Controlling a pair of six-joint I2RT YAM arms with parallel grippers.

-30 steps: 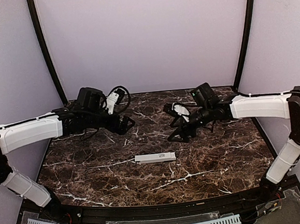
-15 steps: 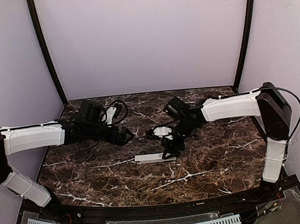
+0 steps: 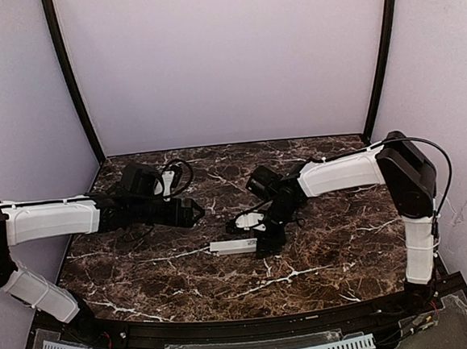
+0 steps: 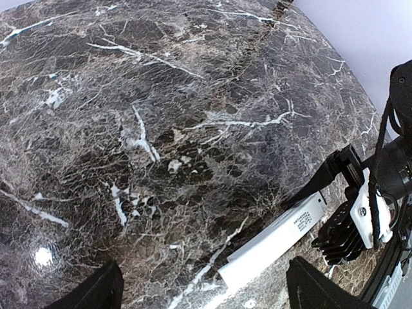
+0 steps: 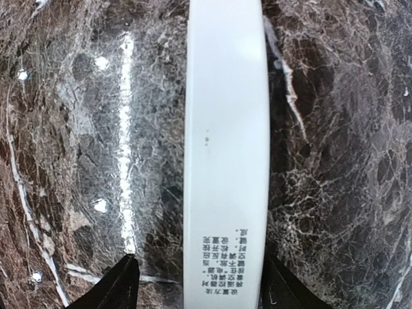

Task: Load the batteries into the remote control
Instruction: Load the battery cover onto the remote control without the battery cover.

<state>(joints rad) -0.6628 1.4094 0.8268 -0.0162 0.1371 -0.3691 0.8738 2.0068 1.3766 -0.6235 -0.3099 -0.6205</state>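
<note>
White remote control (image 3: pixel 241 245) flat, mid-frame, on marble table (image 3: pixel 144 270) | we find right gripper (image 5: pixel 199 277) spread, straddling it with a gap on the left side only | left gripper (image 4: pixel 206 293) spread wide, empty

In your top view the right gripper (image 3: pixel 269 238) covers the 3 o'clock end of the remote control (image 3: pixel 233 246). From the right wrist the remote control runs off the frame at 12 and 6 o'clock, and its small print is too fine to read. The left gripper (image 4: pixel 205 291) shows you only two dark tips, cut off at 6 o'clock of its own view.
</note>
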